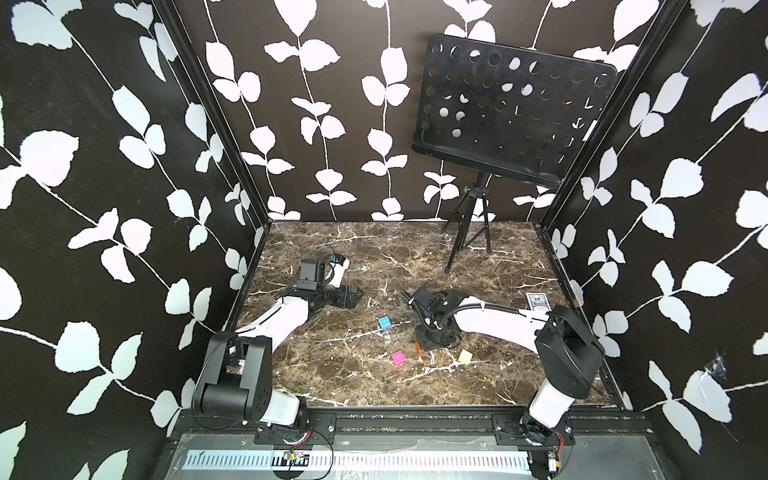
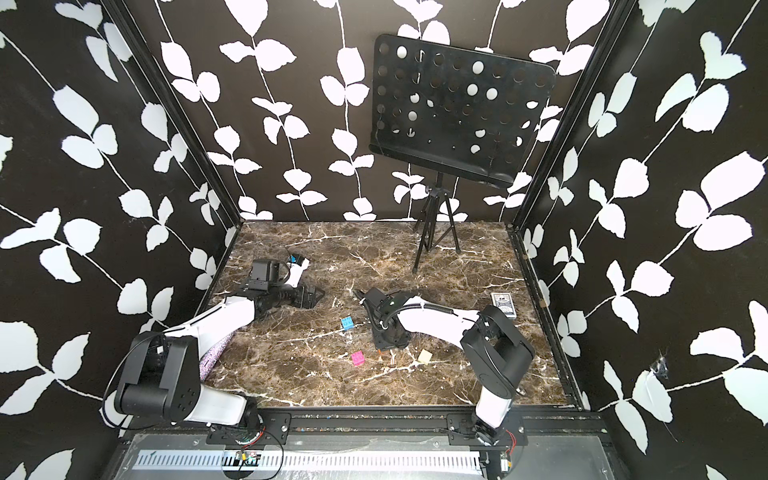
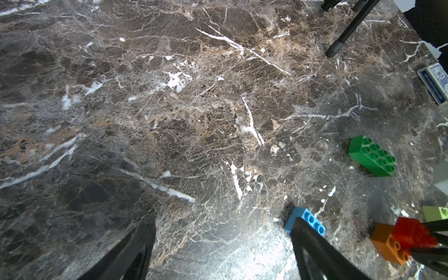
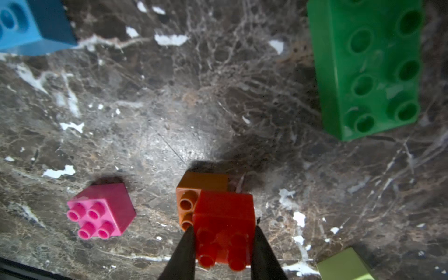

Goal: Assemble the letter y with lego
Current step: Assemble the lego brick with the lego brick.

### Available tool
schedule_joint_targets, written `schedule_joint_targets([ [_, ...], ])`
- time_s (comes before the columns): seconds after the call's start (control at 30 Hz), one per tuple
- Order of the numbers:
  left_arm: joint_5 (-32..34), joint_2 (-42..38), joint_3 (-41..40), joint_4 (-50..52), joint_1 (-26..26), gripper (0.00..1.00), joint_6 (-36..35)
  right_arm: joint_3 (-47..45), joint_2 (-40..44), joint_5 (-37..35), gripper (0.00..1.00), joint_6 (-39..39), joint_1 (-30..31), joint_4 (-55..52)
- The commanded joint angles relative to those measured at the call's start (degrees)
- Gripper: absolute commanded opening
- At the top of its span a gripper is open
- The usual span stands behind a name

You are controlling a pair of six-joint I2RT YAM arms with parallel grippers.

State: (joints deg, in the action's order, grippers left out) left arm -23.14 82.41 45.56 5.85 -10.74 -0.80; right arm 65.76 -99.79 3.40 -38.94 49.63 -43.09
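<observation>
Your brown marble table (image 1: 332,374) carries a blue brick (image 1: 384,323) near its middle, with a pink brick (image 1: 399,358) and a cream brick (image 1: 465,356) closer to the near edge, all apart from each other. Toward the right edge lies a blue-and-white card box (image 1: 537,302), and a black music stand (image 1: 465,241) has its tripod feet by the far edge. In the wrist views you can also see a green brick (image 4: 366,70) lying studs up and an orange brick (image 4: 201,184) resting on the marble between the pink and green ones.

Print on the card box (image 3: 434,84) is illegibly blurred.
</observation>
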Motion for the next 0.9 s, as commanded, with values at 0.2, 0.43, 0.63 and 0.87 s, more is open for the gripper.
schedule_joint_targets([
  [0.2,-0.16,-0.23,-1.0,-0.57,-0.07,0.89,0.27,-0.04,-3.26,-1.02,0.31,2.15,-0.33,-4.04],
  [0.43,-0.59,0.07,-1.04,-0.66,-0.09,0.89,0.64,1.27,0.32,-3.26,0.35,2.06,-2.56,-5.07],
  [0.63,-0.33,-0.41,-0.91,-0.57,-0.17,0.89,0.21,4.07,3.02,-4.28,0.5,6.46,-3.54,-6.18],
  [0.87,0.68,-1.27,-0.24,0.35,-0.07,0.9,-1.29,4.74,10.03,-6.58,0.59,14.02,-3.57,-4.93],
])
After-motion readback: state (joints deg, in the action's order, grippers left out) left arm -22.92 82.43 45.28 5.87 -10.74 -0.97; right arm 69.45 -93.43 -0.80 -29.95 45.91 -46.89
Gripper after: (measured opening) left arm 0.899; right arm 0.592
